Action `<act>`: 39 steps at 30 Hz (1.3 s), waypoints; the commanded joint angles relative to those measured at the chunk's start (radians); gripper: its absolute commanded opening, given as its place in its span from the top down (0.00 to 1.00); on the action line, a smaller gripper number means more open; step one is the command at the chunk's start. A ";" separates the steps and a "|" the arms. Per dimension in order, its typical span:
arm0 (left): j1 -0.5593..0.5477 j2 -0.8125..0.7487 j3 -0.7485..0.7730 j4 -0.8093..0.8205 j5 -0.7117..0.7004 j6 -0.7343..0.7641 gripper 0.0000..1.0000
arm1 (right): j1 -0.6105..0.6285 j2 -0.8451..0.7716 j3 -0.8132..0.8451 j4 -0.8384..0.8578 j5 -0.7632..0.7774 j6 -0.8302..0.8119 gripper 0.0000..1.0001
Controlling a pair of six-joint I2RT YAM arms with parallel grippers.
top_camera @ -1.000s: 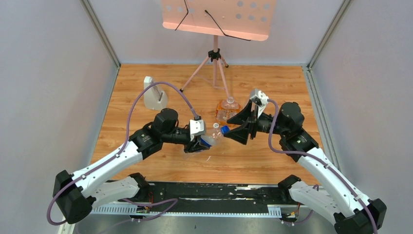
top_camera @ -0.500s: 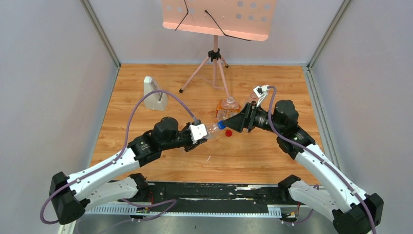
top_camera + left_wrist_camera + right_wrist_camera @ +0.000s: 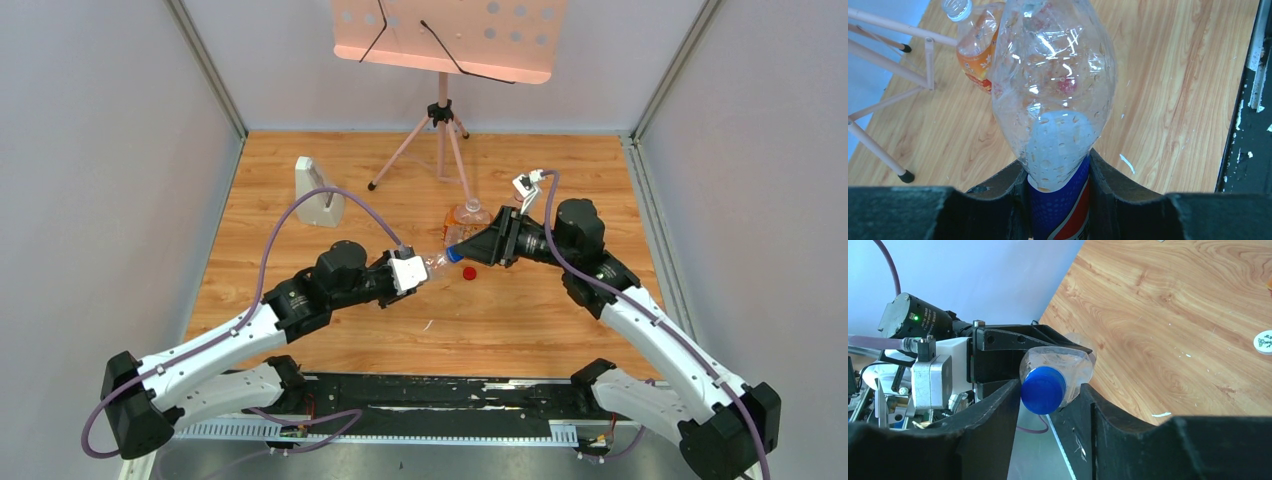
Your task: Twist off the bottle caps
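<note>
The blue cap (image 3: pixel 1043 389) sits on the neck of the Pepsi bottle (image 3: pixel 1053 100), which is held off the desk (image 3: pixel 330 330) near its middle, lying roughly level with its neck pointing towards the right arm. The right tool (image 3: pixel 1048 400) has one finger on each side of the cap. The left finger lies against the cap's edge and the right finger is close beside it, but I cannot tell whether they press on it or only bracket it. The left tool (image 3: pixel 1058 170) is clenched on the lower body of the bottle, its two dark fingers squeezing the blue label, and the clear, droplet-covered upper part bulges out past them. In the overhead view the two arms meet tip to tip over the middle of the desk, with the bottle bridging them. A red cap (image 3: pixel 469 271) lies loose on the wood just beside and below the right tool, and a white cap (image 3: pixel 1263 341) lies flat on the desk at the edge of the right wrist view. The orange-labelled bottle (image 3: pixel 467 218) stands just behind the meeting point, its threaded neck showing. Farther back the tripod feet of a pink music stand (image 3: pixel 445 40) rest on the desk, and a pale grey block (image 3: pixel 318 193) stands upright at the back left, well apart from the bottles.
</note>
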 commanded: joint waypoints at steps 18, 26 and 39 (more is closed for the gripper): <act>0.000 0.018 0.011 0.060 0.038 -0.092 1.00 | 0.002 0.014 0.026 0.044 -0.101 -0.150 0.94; 0.149 0.030 0.034 0.068 0.430 -0.186 1.00 | 0.001 -0.015 0.002 0.049 -0.160 -0.390 1.00; 0.204 0.086 0.083 0.028 0.711 -0.208 1.00 | 0.000 -0.017 0.029 0.004 -0.224 -0.426 0.60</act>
